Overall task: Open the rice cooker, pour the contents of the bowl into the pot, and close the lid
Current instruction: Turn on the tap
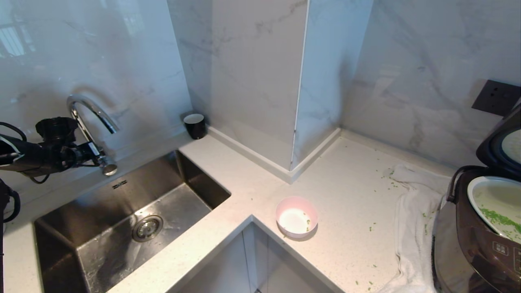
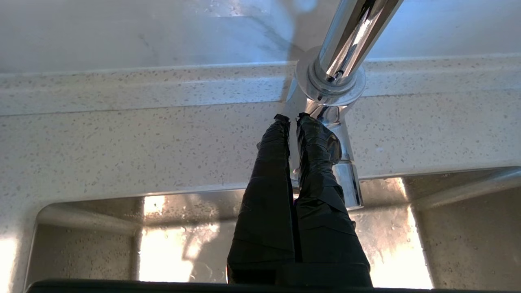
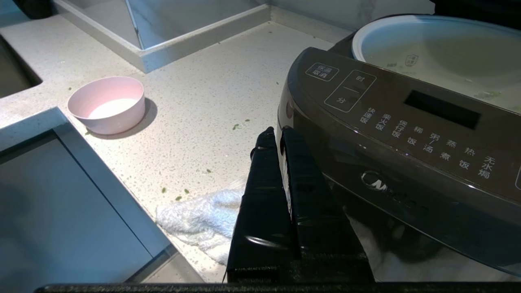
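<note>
The rice cooker (image 1: 480,240) sits at the right end of the counter (image 1: 350,191) w/ its lid (image 1: 502,142) tipped up and back. The pot (image 1: 494,205) inside is showing, and green bits (image 1: 498,217) lie in it. More green bits are scattered on the counter and on the white towel (image 1: 415,228) that lies under and beside the cooker. The pink bowl (image 1: 296,217) stands upright near the counter's inner corner, well apart from the cooker, nearly bare inside w/ a few green flecks.

The left gripper (image 2: 292,119) is over by the sink (image 1: 122,215), its tips right at the base of the shiny faucet (image 1: 91,122). Its fingers are pressed together, nothing in them. The right gripper (image 3: 274,134) hangs just in front of the cooker's button panel, above the towel, fingers clenched together and holding nothing. A small black cup (image 1: 195,125) stands against the wall behind the sink.
</note>
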Robot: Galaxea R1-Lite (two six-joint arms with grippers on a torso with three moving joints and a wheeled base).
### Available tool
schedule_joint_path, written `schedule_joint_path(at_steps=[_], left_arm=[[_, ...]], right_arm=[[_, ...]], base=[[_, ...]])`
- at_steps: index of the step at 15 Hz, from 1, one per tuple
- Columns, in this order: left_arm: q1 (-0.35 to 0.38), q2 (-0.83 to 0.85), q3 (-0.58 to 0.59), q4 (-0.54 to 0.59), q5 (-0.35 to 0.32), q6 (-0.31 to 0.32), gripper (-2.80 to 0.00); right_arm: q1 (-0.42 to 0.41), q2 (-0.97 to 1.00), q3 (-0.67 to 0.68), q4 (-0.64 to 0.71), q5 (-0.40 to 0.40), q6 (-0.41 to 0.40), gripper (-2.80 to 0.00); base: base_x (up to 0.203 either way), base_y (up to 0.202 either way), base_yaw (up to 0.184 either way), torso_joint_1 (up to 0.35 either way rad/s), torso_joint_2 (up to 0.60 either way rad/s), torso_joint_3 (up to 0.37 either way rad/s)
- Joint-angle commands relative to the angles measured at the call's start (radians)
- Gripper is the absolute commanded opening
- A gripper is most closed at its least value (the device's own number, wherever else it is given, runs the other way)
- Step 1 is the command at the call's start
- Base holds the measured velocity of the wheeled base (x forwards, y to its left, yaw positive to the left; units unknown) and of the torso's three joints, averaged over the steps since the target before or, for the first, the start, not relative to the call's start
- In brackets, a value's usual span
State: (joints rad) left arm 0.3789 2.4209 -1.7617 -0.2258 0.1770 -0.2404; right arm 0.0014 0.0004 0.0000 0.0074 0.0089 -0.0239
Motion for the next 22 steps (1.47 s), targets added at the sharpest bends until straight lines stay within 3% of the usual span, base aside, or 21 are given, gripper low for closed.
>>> schedule_joint_path(at_steps=[1, 16, 22], left_arm=[[-0.002, -0.003, 0.002, 0.002, 0.001, -0.002, -2.80], [-0.023, -0.028, 0.017, 0.017, 0.001, -0.020, -2.80], [0.031, -0.014, -0.013, 0.016, 0.005, -0.019, -2.80]], right_arm=[[0.000, -0.001, 0.002, 0.000, 0.000, -0.001, -2.80], [0.000, -0.002, 0.002, 0.000, 0.000, -0.001, -2.80], [0.000, 0.000, 0.002, 0.000, 0.000, -0.001, -2.80]], base=[[0.000, 0.000, 0.000, 0.000, 0.00, 0.000], [0.000, 0.000, 0.000, 0.000, 0.00, 0.000], [0.000, 0.000, 0.000, 0.000, 0.00, 0.000]])
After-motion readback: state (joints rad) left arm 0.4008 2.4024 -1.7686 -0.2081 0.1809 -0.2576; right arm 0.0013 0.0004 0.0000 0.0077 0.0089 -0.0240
